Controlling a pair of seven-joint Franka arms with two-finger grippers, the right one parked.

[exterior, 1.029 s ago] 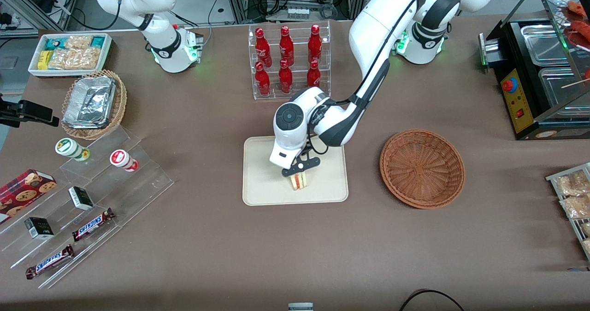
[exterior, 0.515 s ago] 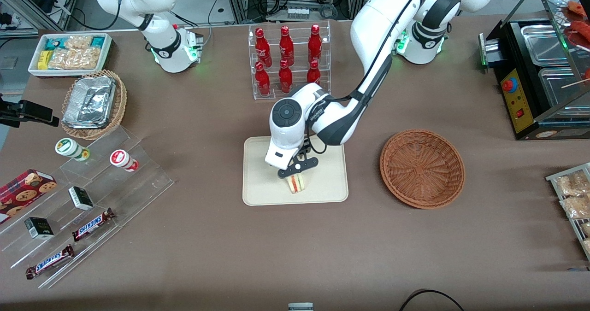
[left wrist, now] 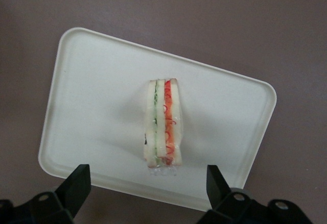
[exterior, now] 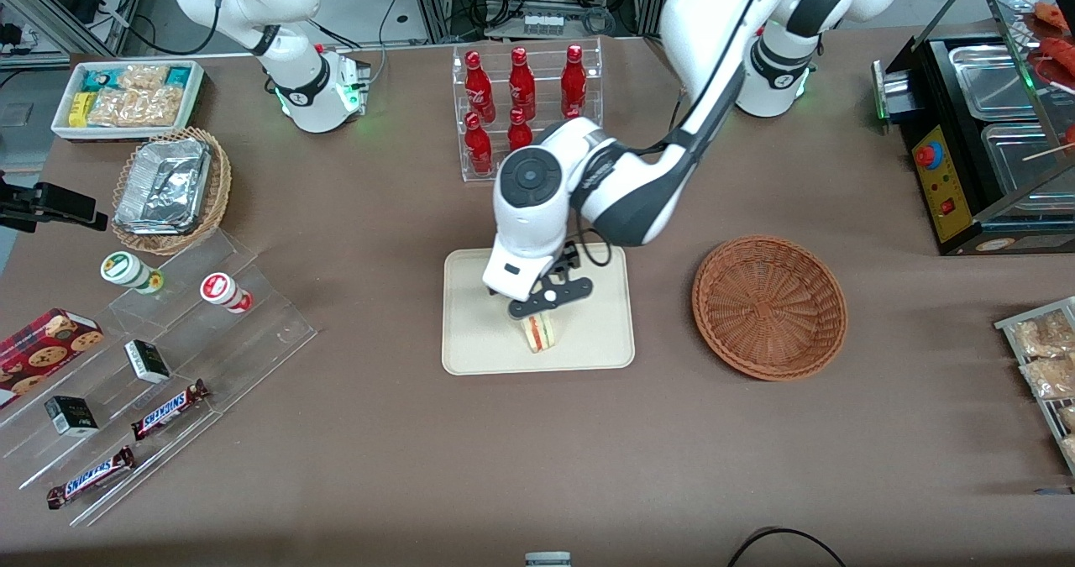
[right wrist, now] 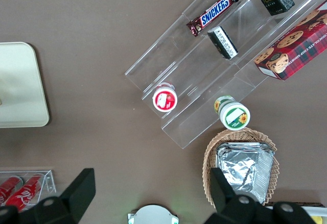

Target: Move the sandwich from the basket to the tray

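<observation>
The sandwich [exterior: 540, 332] [left wrist: 162, 124], a pale wedge with green and red filling, stands on edge on the cream tray [exterior: 479, 332] [left wrist: 92, 106] [right wrist: 20, 86], at about the middle. My gripper [exterior: 544, 302] [left wrist: 148, 175] hovers well above it, open, with a black finger to each side and nothing between them. It does not touch the sandwich. The reddish-brown woven basket [exterior: 768, 307] sits empty beside the tray, toward the working arm's end of the table.
A clear rack of red bottles [exterior: 525, 109] stands farther from the front camera than the tray. Toward the parked arm's end are a stepped acrylic shelf of snacks [exterior: 168, 340], a tan wicker basket of foil containers [exterior: 172, 189] and a white snack bin [exterior: 126, 97].
My gripper has lifted up off the sandwich, and the arm has risen. The sandwich stays standing on the tray at the same spot.
</observation>
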